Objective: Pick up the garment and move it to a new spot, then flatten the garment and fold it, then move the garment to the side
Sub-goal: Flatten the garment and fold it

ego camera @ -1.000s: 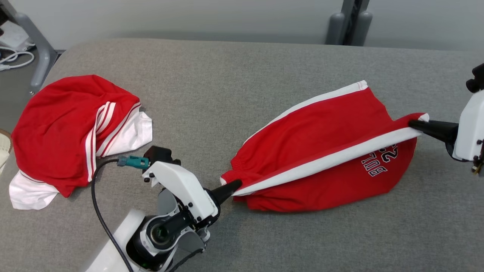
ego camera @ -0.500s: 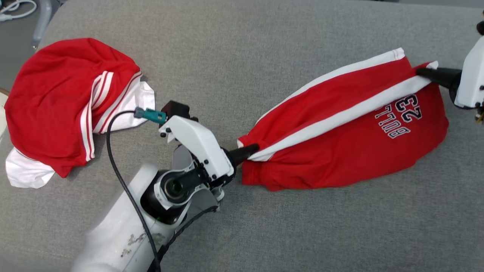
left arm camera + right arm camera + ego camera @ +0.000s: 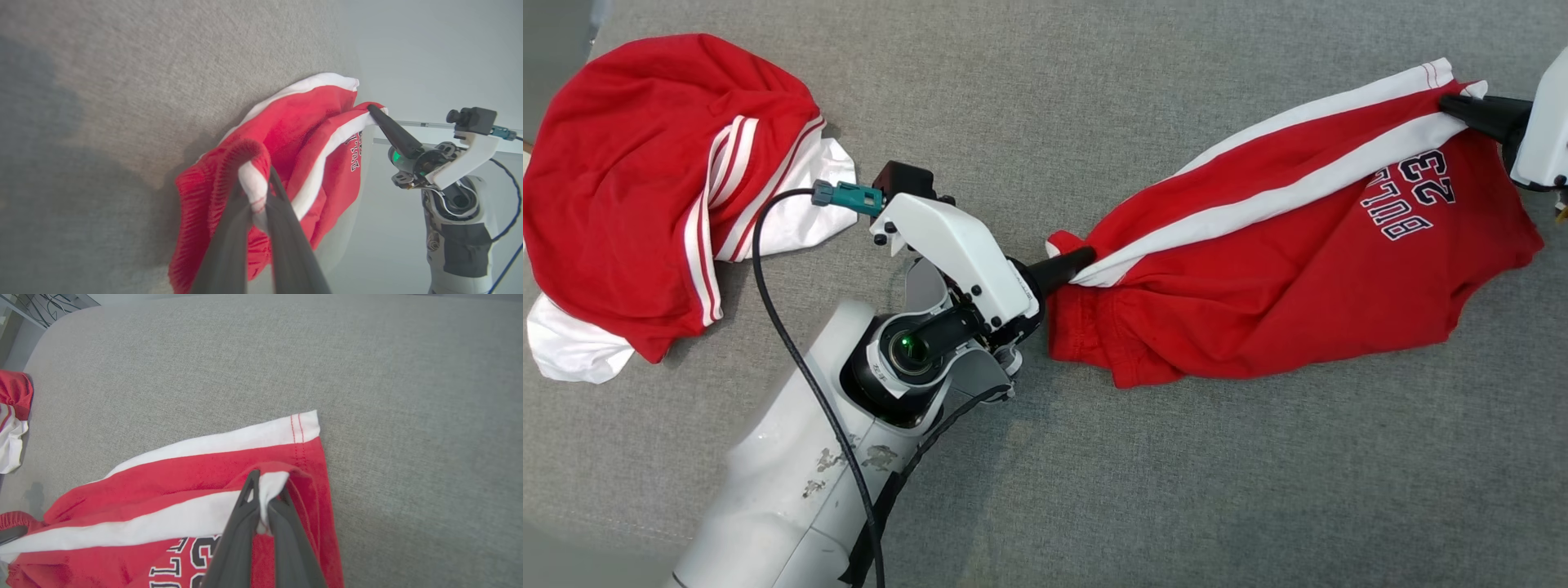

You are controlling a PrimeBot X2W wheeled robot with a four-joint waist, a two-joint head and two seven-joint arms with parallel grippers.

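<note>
Grey fabric surface (image 3: 1225, 490) bore the red shorts (image 3: 1258, 310), strung between 2 grippers: the left gripper (image 3: 1081, 261) clamped tight on the waistband end, the right gripper (image 3: 1454, 106) pinching the white-striped hem. Another red garment (image 3: 629, 180) lay well apart, leftward.

Soft, bright, even light falls across the grey counter (image 3: 1143, 490). Shadows are faint: a thin one under the red shorts (image 3: 1298, 269) in the head view, a broad dim patch at the left of the left wrist view. Close to their lenses, the left pincer (image 3: 258, 185) and right pincer (image 3: 267, 490) look blurred. The counter's edge bows in the wrist views.
</note>
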